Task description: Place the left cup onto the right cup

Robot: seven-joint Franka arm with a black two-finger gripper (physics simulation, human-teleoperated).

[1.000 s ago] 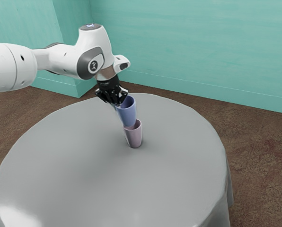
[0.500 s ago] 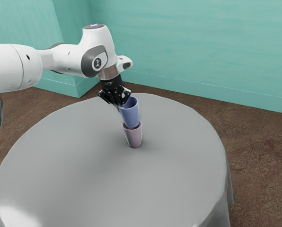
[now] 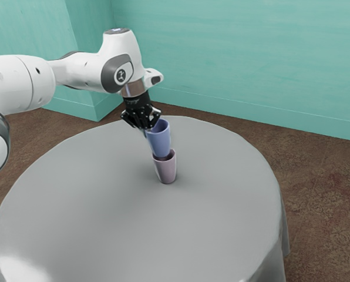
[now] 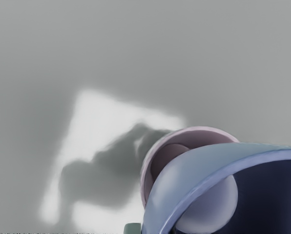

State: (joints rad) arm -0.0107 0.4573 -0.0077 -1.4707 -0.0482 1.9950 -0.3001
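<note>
Here, the hand (image 3: 144, 122) pinches the blue cup (image 3: 160, 141) at its rim, its fingers set narrow on the wall as far as can be seen. The cup leans toward the exterior view's left, its base only at the mouth of the pink cup (image 3: 166, 169), which stands upright near the middle of the round grey tabletop (image 3: 93, 223). Both look like light, stiff, smooth tumblers, probably slippery against each other and easy to tip. The rim seems the sensible place to hold, leaving the tapered body free to nest. The arm (image 3: 75, 73) reaches in from the exterior view's left, wrist bent down, with the hand canted at much the same slant as the cup. In the wrist view, the blue rim overlaps the pink rim close under the hand.
</note>
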